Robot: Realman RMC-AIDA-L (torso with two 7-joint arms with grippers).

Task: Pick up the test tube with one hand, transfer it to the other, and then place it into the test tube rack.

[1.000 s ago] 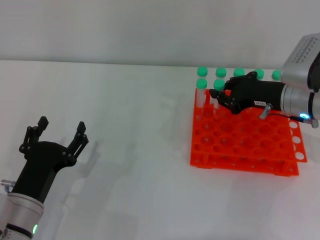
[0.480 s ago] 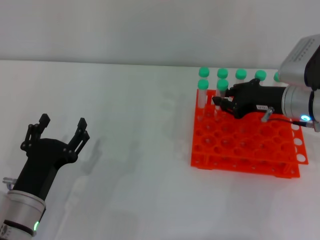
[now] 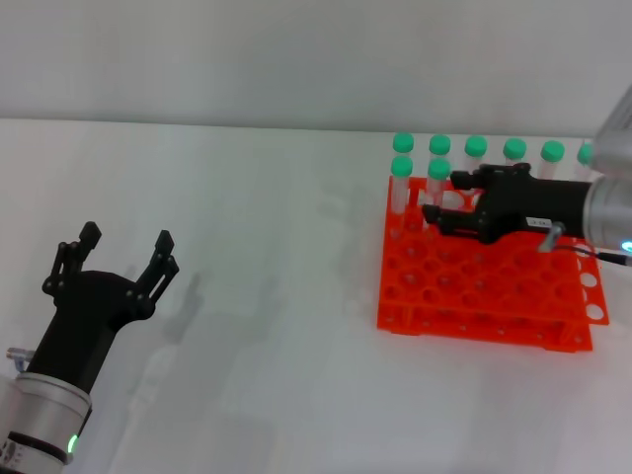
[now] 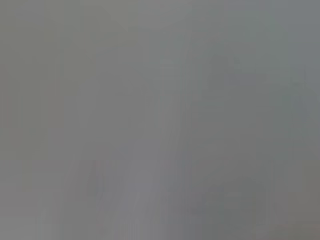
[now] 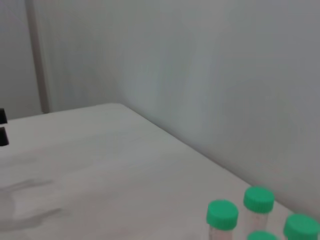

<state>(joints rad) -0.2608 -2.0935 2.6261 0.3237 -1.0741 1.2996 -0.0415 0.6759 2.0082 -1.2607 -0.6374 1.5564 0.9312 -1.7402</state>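
Observation:
The orange-red test tube rack (image 3: 474,286) stands at the right of the table. Several green-capped tubes stand in its back row and two in the second row. One second-row test tube (image 3: 438,170) stands upright in a hole right by my right gripper (image 3: 441,196). That gripper lies low over the rack's back part, fingers spread, holding nothing. My left gripper (image 3: 126,237) is open and empty over the table at the front left. Green caps (image 5: 222,214) show in the right wrist view. The left wrist view shows only plain grey.
Another second-row tube (image 3: 401,166) stands at the rack's left edge, close to the first. The white table (image 3: 257,296) runs between the two arms. A pale wall rises behind the table.
My right gripper has drawn back to the right and opened, leaving the tube standing in the second row; more back-row caps now show. The left arm has barely moved.

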